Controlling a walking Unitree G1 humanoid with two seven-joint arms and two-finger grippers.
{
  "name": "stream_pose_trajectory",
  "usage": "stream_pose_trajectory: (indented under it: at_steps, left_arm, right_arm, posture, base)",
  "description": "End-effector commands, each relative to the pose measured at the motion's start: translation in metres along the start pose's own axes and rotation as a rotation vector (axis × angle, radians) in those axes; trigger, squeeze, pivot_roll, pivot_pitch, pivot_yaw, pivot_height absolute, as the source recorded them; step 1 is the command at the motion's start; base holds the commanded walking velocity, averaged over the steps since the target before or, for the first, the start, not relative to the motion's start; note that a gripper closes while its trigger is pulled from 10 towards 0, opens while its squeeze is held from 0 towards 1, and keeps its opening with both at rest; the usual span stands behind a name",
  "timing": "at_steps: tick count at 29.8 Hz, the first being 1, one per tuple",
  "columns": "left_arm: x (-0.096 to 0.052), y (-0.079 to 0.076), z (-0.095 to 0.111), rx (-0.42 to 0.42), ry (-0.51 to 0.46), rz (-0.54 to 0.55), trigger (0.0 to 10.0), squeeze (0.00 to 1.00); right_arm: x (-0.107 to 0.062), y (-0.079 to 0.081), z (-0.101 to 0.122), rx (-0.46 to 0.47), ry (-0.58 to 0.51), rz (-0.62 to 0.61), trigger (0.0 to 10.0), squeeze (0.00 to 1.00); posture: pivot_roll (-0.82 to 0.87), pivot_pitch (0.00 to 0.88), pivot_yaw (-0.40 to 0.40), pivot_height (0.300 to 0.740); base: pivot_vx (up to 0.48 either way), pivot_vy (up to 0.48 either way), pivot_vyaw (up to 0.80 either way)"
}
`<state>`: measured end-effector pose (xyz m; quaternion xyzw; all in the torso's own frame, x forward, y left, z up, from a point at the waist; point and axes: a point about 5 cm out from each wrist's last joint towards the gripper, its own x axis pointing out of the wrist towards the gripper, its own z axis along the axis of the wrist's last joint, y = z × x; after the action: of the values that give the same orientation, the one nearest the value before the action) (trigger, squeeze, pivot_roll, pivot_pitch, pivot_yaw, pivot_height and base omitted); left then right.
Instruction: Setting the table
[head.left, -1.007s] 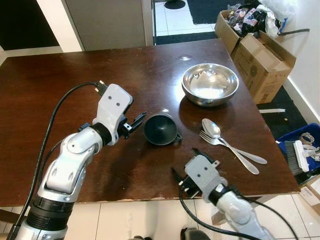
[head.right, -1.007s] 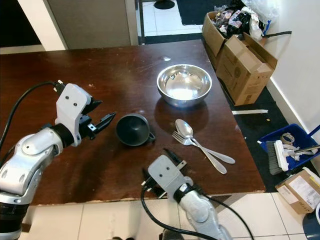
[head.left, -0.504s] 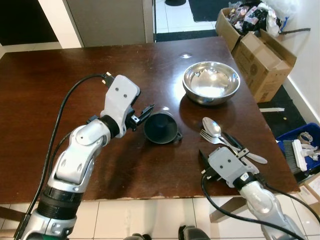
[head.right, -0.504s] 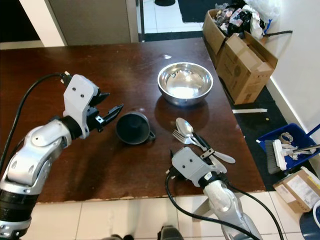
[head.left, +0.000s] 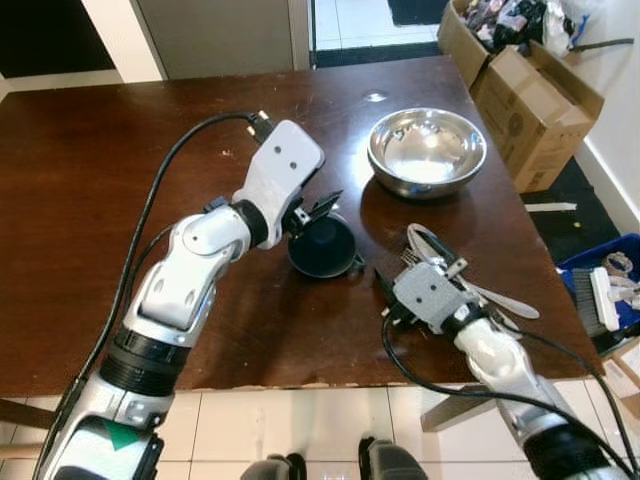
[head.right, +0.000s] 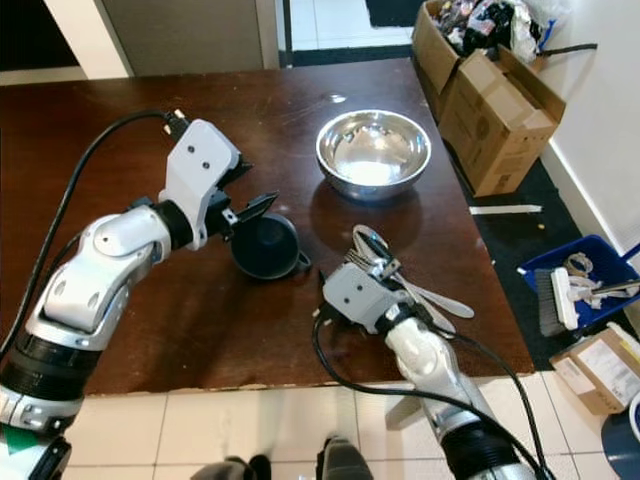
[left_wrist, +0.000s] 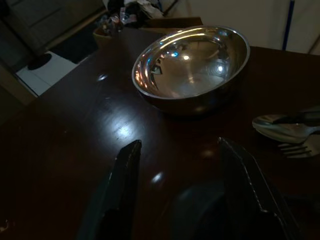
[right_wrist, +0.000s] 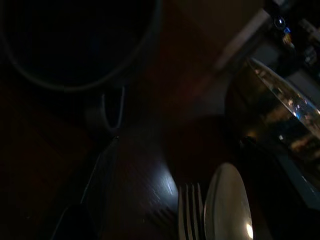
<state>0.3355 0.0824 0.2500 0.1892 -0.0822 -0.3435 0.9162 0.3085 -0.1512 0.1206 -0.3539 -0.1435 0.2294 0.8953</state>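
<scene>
**Q:** How far along was your table setting?

**A:** Early, by my judgement. Your dark table (head.left: 90, 190) held a steel bowl (head.left: 426, 150) upper right and a black cup (head.left: 322, 248) at centre. A spoon (head.right: 372, 243) and fork (right_wrist: 189, 210) lay centre-right, ungrasped.

**Q:** And your grippers?

**A:** Your left gripper (head.left: 316, 208) was spread wide at the cup's rim, holding nothing. Your right gripper (head.right: 366, 254) sat over the cutlery, fingers parted.
</scene>
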Motion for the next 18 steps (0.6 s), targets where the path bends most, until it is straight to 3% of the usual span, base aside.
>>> stream_pose_trajectory:
  at_steps: [1, 7, 18]
  left_arm:
    - [0.001, -0.003, -0.003, -0.001, 0.025, -0.022, 10.0, 0.00]
    - [0.000, -0.003, -0.002, 0.004, 0.028, -0.034, 10.0, 0.00]
    - [-0.001, -0.006, -0.003, -0.001, 0.032, -0.036, 10.0, 0.00]
  right_arm:
    - [-0.002, 0.029, -0.006, 0.014, 0.032, 0.114, 10.0, 0.00]
    - [0.001, 0.039, -0.004, -0.008, 0.002, 0.186, 10.0, 0.00]
    - [0.003, 0.040, 0.014, -0.031, -0.113, 0.258, 10.0, 0.00]
  posture:
    - [-0.03, 0.185, 0.167, 0.740]
    - [-0.02, 0.192, 0.169, 0.740]
    - [-0.03, 0.199, 0.159, 0.740]
  base:
    - [0.000, 0.000, 0.00]
    - [0.000, 0.000, 0.00]
    - [0.000, 0.000, 0.00]
